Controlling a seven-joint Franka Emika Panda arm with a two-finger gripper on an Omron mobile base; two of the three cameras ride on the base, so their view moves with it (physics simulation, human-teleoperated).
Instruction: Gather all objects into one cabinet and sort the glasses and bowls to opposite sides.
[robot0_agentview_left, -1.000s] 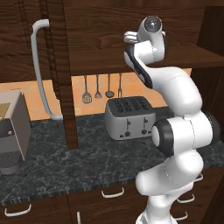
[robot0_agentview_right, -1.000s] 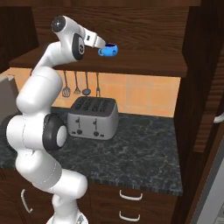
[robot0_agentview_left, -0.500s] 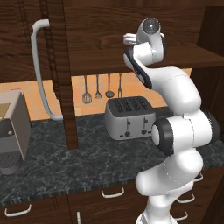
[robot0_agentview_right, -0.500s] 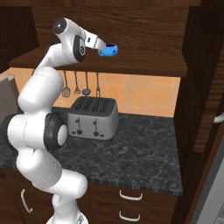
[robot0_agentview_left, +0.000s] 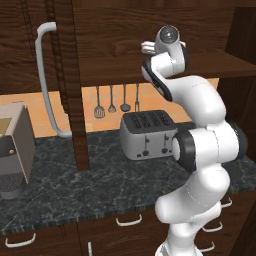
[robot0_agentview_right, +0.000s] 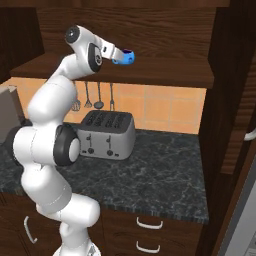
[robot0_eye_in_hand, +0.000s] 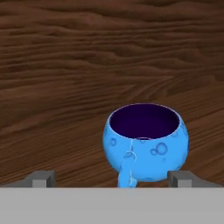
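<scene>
A small glossy blue bowl (robot0_eye_in_hand: 146, 142) with a little handle sits upright on the brown wooden shelf (robot0_eye_in_hand: 65, 87) of the cabinet (robot0_agentview_right: 155, 75). My gripper (robot0_eye_in_hand: 111, 179) is open, and its two dark fingertips (robot0_eye_in_hand: 41, 178) stand wide apart at the bowl's near side without touching it. From the right base view, the gripper (robot0_agentview_right: 114, 53) reaches level along the shelf, with the blue bowl (robot0_agentview_right: 125, 57) at its tip. The bowl's inside is dark and empty. The glasses are out of view.
Below the shelf (robot0_agentview_left: 110, 67), a silver toaster (robot0_agentview_right: 106, 134) stands on the dark marble counter (robot0_agentview_right: 165, 175). Utensils (robot0_agentview_left: 111, 102) hang on the orange tiled wall. A grey appliance (robot0_agentview_left: 12, 150) is at the far left, beside a wooden post and a curved grey handle (robot0_agentview_left: 47, 75).
My gripper has moved forward and down, closer to the bowl. The arm's upper joint has dipped very slightly, and the blue bowl stays where it was.
</scene>
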